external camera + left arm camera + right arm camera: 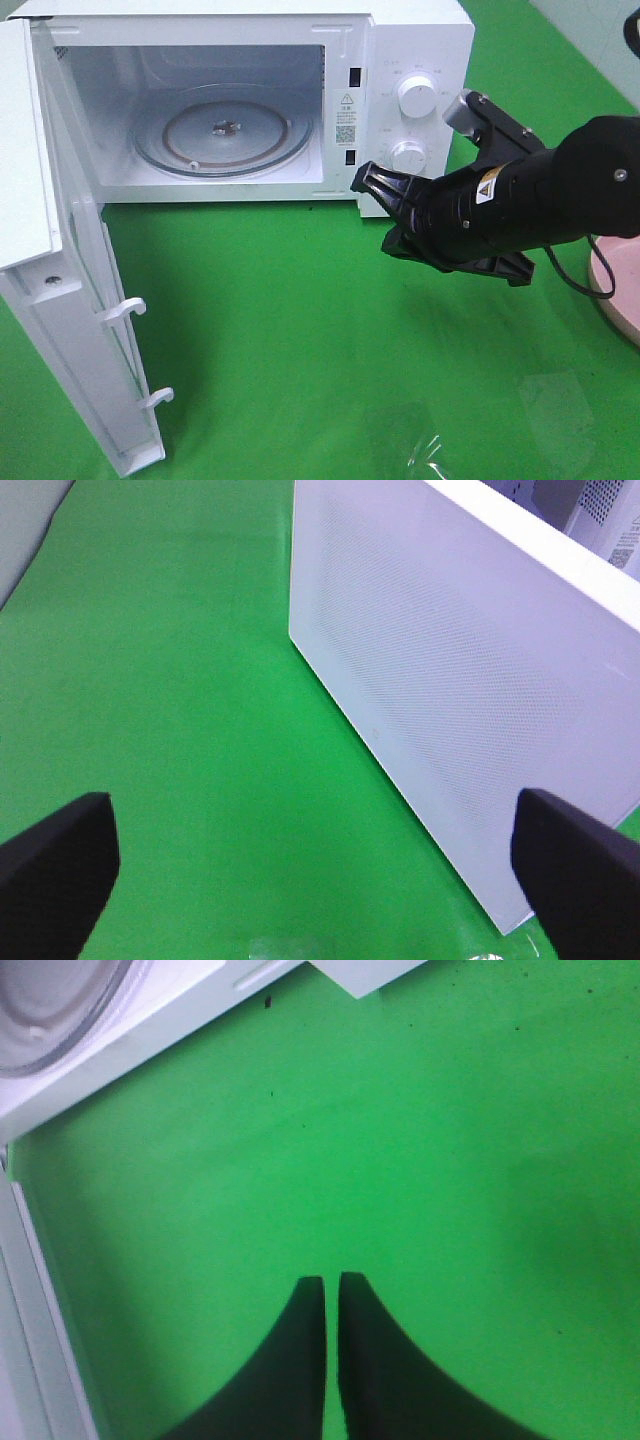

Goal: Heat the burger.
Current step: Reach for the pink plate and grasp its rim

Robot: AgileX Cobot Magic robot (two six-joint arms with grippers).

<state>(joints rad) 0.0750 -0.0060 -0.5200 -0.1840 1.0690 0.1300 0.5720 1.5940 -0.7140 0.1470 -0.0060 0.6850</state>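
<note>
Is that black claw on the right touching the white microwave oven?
Apart. In the right wrist view, green cloth surrounds the tips of the black right gripper, well clear of the white microwave oven.

Microwave [400, 40] at back of mat [300, 330], door [85, 340] open leftward, turntable [225, 135] inside; plate [625, 305] far right

Brightly lit from above, soft shadows on the green bench [290, 330], white microwave [420, 40] washed out, near fingers [290, 1370] blurred.

High cam overlooks microwave [440, 50], mat [300, 300]; wrist cams close over same mat.
</note>
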